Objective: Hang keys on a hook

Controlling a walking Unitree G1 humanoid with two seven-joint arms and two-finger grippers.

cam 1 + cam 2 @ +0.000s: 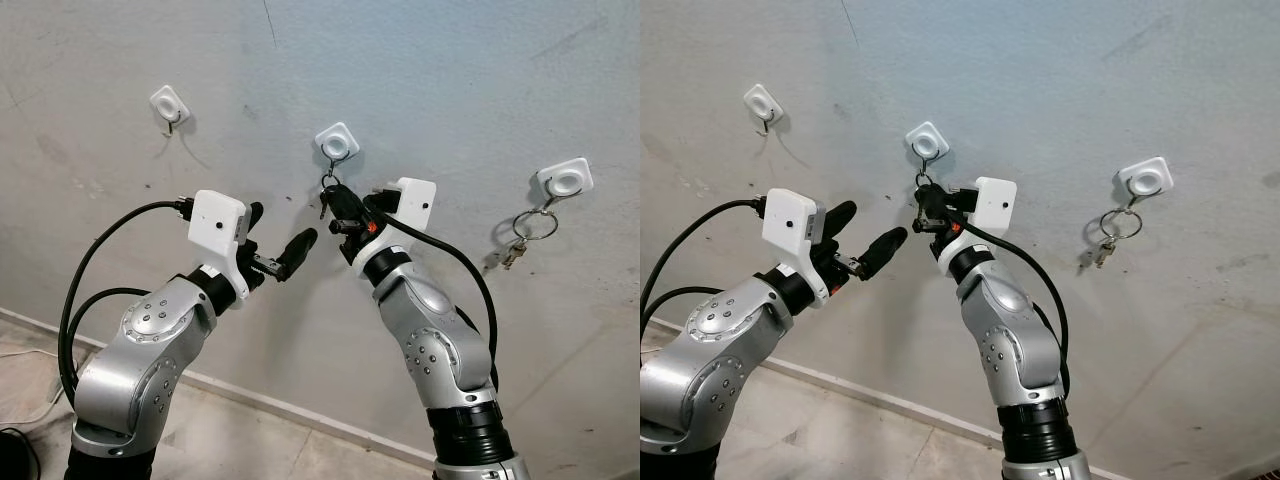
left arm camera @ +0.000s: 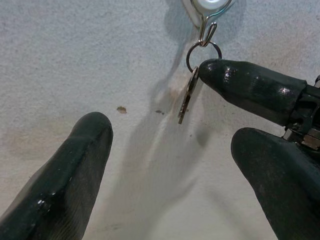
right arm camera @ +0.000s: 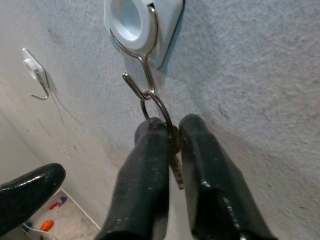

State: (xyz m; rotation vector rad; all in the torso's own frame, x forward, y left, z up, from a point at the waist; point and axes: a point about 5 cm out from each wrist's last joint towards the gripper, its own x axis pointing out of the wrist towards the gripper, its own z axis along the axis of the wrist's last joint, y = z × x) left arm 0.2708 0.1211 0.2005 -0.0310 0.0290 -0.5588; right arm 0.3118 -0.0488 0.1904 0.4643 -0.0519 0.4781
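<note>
A key ring (image 3: 156,102) with a key (image 2: 187,97) hangs from the wire of the middle white wall hook (image 1: 337,142). My right gripper (image 1: 334,198) is raised to the wall just below that hook and is shut on the key under the ring, as the right wrist view shows (image 3: 170,131). My left gripper (image 1: 282,226) is held open a little to the left of it and lower, near the wall, with nothing between its fingers (image 2: 70,170).
An empty white hook (image 1: 170,105) is on the wall to the left. A third hook (image 1: 564,180) to the right carries another ring with keys (image 1: 528,232). The wall is bare grey plaster; the floor (image 1: 230,440) lies below.
</note>
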